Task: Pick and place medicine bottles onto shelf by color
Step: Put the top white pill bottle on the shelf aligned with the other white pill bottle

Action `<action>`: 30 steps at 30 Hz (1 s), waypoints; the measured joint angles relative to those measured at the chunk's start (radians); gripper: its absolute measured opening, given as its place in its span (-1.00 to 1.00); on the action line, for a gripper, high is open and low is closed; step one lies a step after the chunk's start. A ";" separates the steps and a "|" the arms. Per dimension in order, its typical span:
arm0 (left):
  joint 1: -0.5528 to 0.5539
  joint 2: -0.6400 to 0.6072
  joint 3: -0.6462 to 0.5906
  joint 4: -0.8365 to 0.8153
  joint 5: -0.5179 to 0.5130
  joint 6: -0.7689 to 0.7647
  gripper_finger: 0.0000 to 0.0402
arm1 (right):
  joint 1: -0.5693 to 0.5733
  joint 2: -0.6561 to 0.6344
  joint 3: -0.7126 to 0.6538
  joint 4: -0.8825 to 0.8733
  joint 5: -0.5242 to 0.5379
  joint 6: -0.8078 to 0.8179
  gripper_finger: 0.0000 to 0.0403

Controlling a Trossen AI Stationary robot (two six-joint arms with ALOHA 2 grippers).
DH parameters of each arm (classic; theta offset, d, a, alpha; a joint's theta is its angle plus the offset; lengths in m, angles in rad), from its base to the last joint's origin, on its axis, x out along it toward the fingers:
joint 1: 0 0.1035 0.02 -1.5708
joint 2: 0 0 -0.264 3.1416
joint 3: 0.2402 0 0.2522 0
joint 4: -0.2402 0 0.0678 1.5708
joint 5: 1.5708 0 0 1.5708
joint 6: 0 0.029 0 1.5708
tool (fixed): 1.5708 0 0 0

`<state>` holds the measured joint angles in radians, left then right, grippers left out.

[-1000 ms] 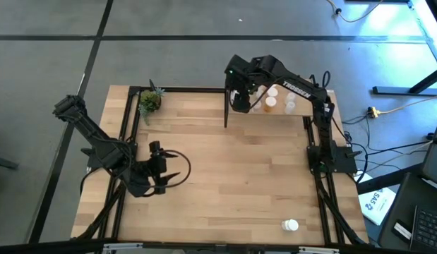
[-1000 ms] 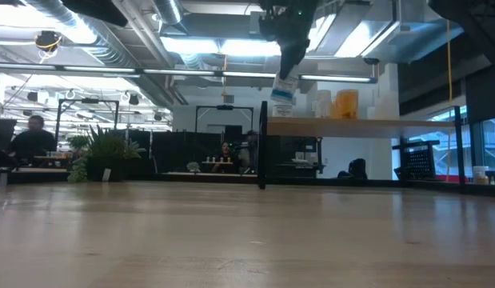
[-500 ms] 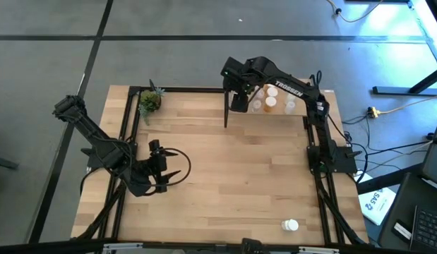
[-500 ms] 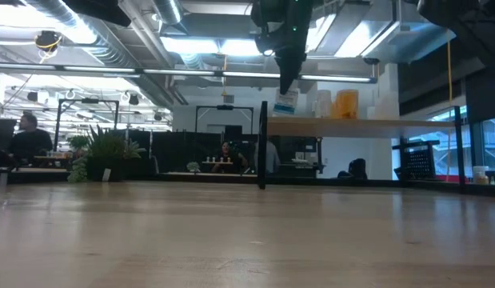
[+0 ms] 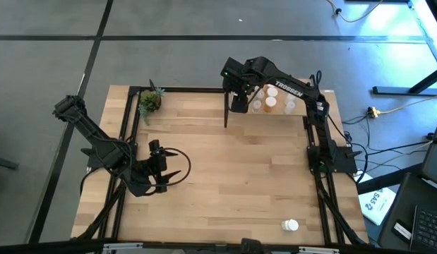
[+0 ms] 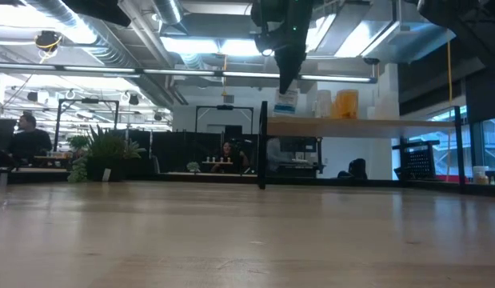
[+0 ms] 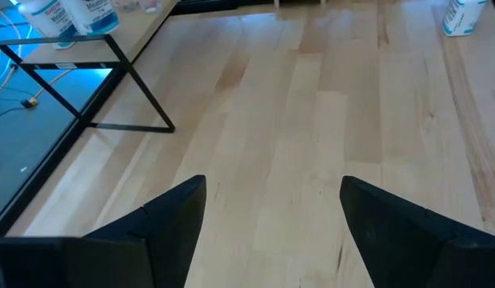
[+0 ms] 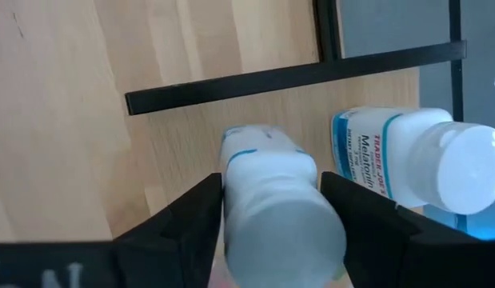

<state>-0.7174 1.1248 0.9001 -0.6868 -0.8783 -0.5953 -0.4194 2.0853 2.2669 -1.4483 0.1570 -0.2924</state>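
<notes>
Currently the right gripper [image 5: 239,101] is over the shelf [image 6: 351,126], which stands at about 1 o'clock on the table [image 5: 225,176]. In the right wrist view a white bottle [image 8: 271,200] sits upright between its jaws, on or just above the shelf board. I cannot tell whether the gripper clamps the bottle or merely brackets it. Just beside it stands a blue-labelled bottle [image 8: 407,156] with a white cap.

From the low view, the white bottle is at the shelf's near-post end, directly beneath the gripper. An orange bottle [image 6: 346,104] stands further along the board.

From the high view, several more bottles are grouped on the shelf beside the gripper.

One loose bottle [image 5: 291,226] stands alone on the table at about 5 o'clock, well apart from both arms.

The left gripper [image 5: 164,173] waits high over the table at about 9 o'clock, its jaws spread wide with nothing between them.

A small potted plant [image 5: 149,102] is at the 11 o'clock corner.
</notes>
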 joint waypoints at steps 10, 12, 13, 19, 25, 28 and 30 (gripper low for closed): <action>0.000 0.000 0.000 0.000 0.000 0.000 0.41 | -0.001 0.000 0.000 0.018 0.007 -0.022 0.12; 0.000 0.000 0.000 0.000 0.000 0.000 0.41 | -0.001 0.000 0.003 0.013 0.007 -0.038 0.12; 0.000 0.000 0.000 0.000 0.000 0.000 0.41 | -0.001 0.000 0.010 0.008 0.007 -0.046 0.12; 0.000 0.000 0.000 0.000 0.000 0.000 0.41 | 0.012 -0.009 0.091 0.003 0.092 -0.089 0.13; 0.000 0.000 0.000 0.000 0.000 0.000 0.41 | 0.052 -0.057 0.090 -0.029 0.097 -0.079 0.13; 0.000 0.000 0.000 0.000 0.000 0.000 0.41 | 0.081 -0.067 0.085 -0.085 0.098 -0.039 0.09; 0.000 0.000 0.000 0.000 0.001 -0.001 0.41 | 0.105 -0.068 0.085 -0.111 0.102 -0.030 0.02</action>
<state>-0.7174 1.1248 0.9001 -0.6872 -0.8776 -0.5958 -0.3148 2.0178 2.3520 -1.5598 0.2591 -0.3226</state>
